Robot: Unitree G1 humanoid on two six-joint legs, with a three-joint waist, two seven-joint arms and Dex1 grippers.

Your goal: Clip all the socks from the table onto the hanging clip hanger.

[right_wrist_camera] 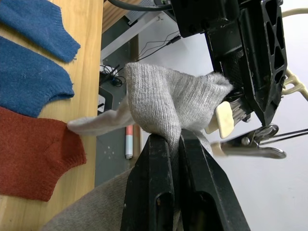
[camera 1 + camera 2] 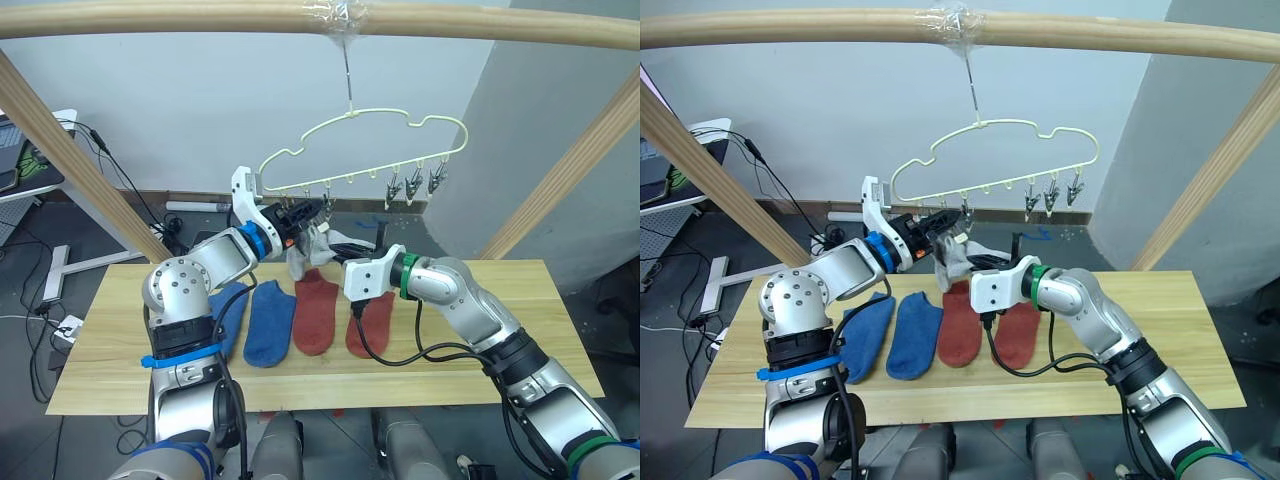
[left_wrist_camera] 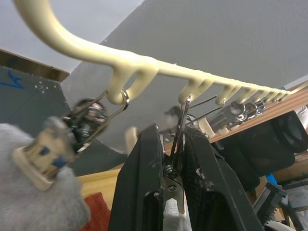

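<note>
The pale-yellow clip hanger (image 2: 400, 130) hangs from the top pole, above the far edge of the table (image 2: 560, 330). My left gripper (image 3: 171, 130) is raised under its left end, shut on a metal clip (image 3: 177, 154). My right gripper (image 1: 174, 137) is shut on a light grey sock (image 1: 168, 96) and holds it up against that clip; grey fabric (image 3: 43, 202) also touches the neighbouring clip. On the table lie two blue socks (image 2: 270, 320) (image 2: 228, 315) and two rust-red socks (image 2: 317, 310) (image 2: 370, 322), side by side.
Round wooden frame poles run across the top (image 2: 200, 18) and slant down at the left (image 2: 70, 150) and the right (image 2: 570, 170). Three closed clips (image 2: 412, 185) hang at the hanger's right end. A black cable (image 2: 420, 355) hangs in a loop from each arm.
</note>
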